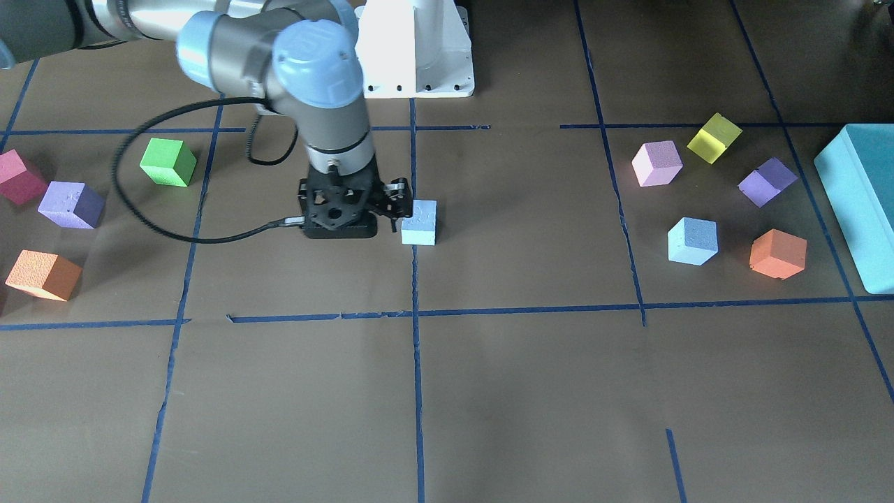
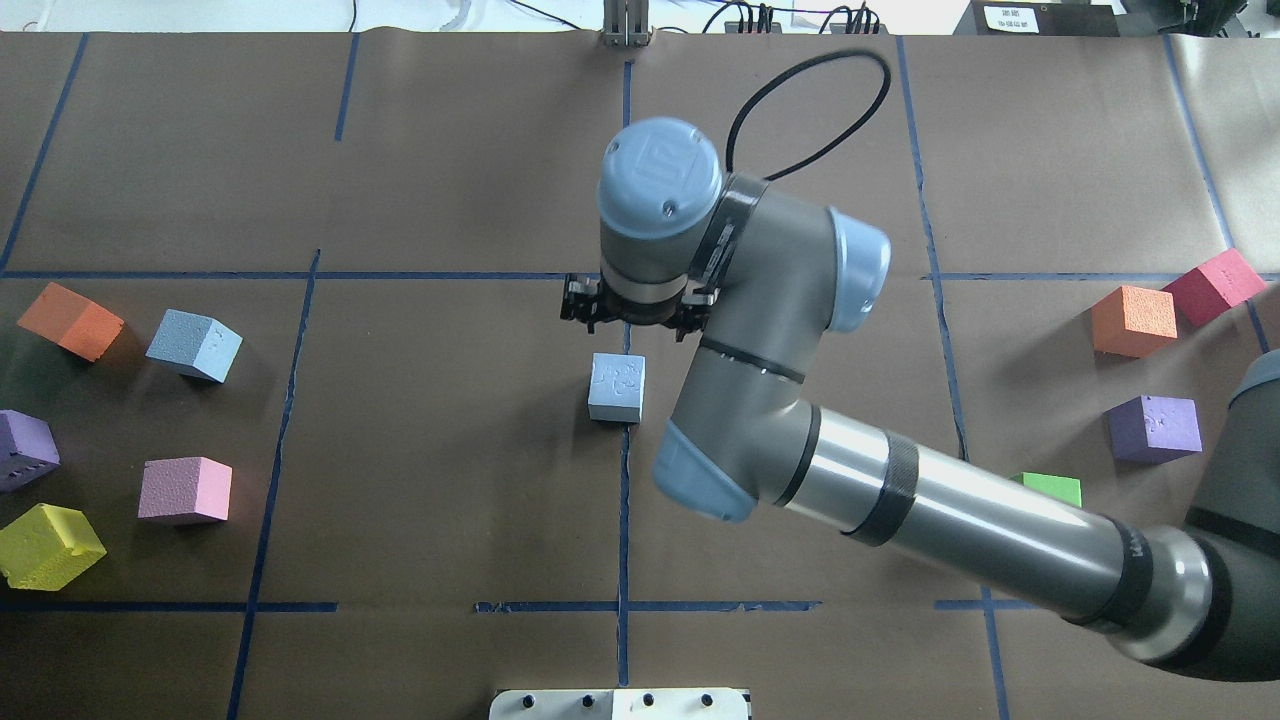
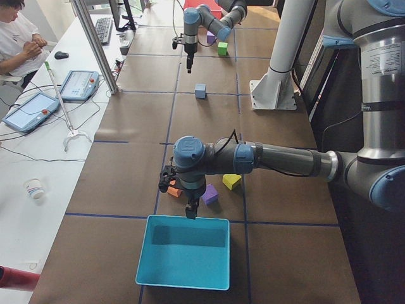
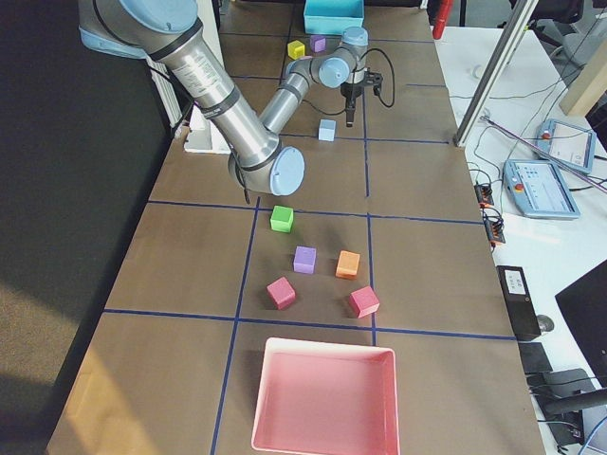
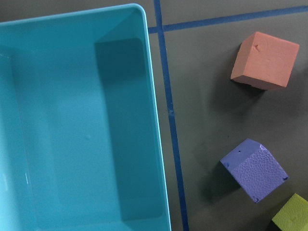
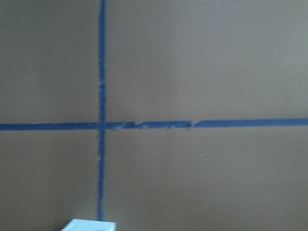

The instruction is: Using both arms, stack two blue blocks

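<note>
One sky-blue block (image 1: 419, 222) lies alone near the table's middle and also shows in the overhead view (image 2: 616, 387). The other blue block (image 1: 692, 241) lies among the coloured cubes on the robot's left side (image 2: 194, 345). My right gripper (image 1: 347, 222) hangs raised just beside the middle block, on the side away from the base. It holds nothing and its linkages are spread wide. My left gripper (image 3: 191, 214) shows only in the exterior left view, over the rim of the turquoise box (image 3: 183, 256). I cannot tell whether it is open or shut.
Pink (image 1: 656, 163), yellow (image 1: 714, 137), purple (image 1: 767, 181) and orange (image 1: 778, 253) cubes lie around the second blue block. Green (image 1: 168, 162), purple (image 1: 71, 205), orange (image 1: 43, 275) and red cubes lie on the robot's right. A pink tray (image 4: 324, 398) sits at that end.
</note>
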`<state>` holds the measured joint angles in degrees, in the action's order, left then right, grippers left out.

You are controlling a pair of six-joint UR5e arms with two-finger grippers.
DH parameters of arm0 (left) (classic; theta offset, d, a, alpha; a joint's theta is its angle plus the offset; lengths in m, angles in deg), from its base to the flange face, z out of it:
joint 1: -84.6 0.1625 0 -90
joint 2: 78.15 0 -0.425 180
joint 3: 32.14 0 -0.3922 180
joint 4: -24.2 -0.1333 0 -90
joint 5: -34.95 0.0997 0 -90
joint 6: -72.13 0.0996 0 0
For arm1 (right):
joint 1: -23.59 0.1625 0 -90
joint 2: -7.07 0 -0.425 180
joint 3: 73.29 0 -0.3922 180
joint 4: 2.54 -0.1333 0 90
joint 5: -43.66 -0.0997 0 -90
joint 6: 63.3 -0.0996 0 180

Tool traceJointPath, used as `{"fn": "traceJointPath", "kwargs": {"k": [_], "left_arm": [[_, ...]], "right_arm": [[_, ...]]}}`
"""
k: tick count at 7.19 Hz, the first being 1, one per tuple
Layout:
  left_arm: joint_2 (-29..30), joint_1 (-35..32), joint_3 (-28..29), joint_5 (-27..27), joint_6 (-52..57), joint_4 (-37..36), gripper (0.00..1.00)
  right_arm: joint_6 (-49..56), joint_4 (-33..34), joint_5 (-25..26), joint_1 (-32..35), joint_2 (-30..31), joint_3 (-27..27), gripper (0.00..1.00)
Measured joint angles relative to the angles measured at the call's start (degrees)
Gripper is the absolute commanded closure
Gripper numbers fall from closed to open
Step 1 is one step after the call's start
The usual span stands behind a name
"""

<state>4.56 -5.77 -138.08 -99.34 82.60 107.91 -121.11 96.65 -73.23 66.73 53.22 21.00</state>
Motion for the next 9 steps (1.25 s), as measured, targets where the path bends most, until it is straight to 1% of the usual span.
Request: {"fn": "traceJointPath", "kwargs": {"k": [1,2,3,4,6,7,8,9], "left_arm": [[1.16,0.04,0.10,-0.08,-0.06,3.77,0.00],[1.93,0.17,0.09,-0.28,-0.75,6.62,0.00],[2.49,0.59,-0.43,-0.93,-4.08,8.36,0.00],[2.77,2.10,-1.53,-1.90,-10.68,10.71,0.00],[3.09,10.35,-3.59,-2.34,-24.15,17.40,0.00],[3.75,15.09,-3.96,-2.02,-29.86,18.72,0.00],[4.43,19.84,-4.03,0.04,-36.27,19.79,0.00],[4.84,25.08,-3.69,4.79,-42.78,22.10,0.00]], "right_arm": [[11.16,0.79,-3.58,6.45,6.50,3.31,0.00],[23.23,1.10,-5.95,12.80,14.16,6.80,0.00],[34.96,1.19,-7.67,18.74,21.93,9.78,0.00],[46.35,1.11,-9.23,24.38,29.38,12.02,0.00],[67.19,0.70,-13.27,36.41,43.26,14.31,0.00],[73.13,0.33,-14.37,40.63,48.51,14.59,0.00],[75.42,-0.08,-14.71,42.64,51.38,14.61,0.00],[75.95,-0.26,-14.84,43.35,52.37,14.43,0.00]]}}
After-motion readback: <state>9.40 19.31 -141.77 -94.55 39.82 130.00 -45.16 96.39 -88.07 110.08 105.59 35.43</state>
